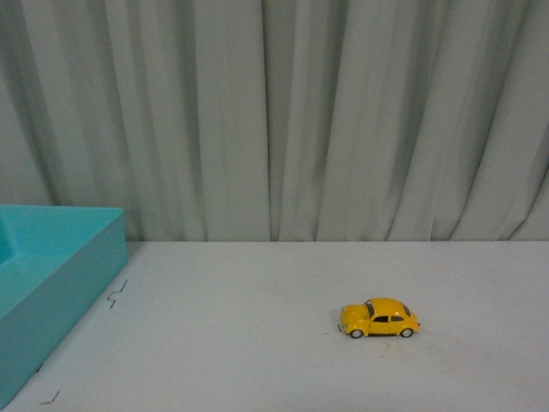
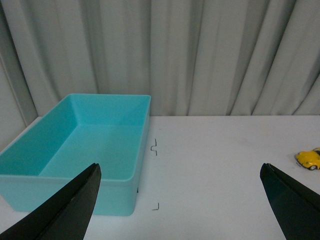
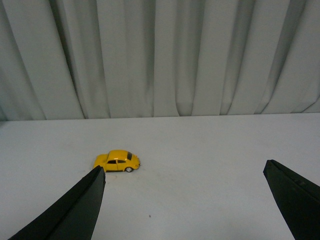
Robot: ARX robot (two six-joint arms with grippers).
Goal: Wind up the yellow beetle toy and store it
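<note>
Sitting on all four wheels, the yellow beetle toy [image 1: 379, 318] rests on the white table [image 1: 240, 360], right of centre and well apart from the teal bin [image 1: 77, 257] at the left. Both the left gripper [image 2: 180, 167] and the right gripper [image 3: 185, 166] are spread wide, holding nothing. The toy looks small, light and rigid, perhaps die-cast, though that is hard to tell. Its glossy rounded shell may slip and it will roll, so pinching across the flat door sides seems safest
</note>
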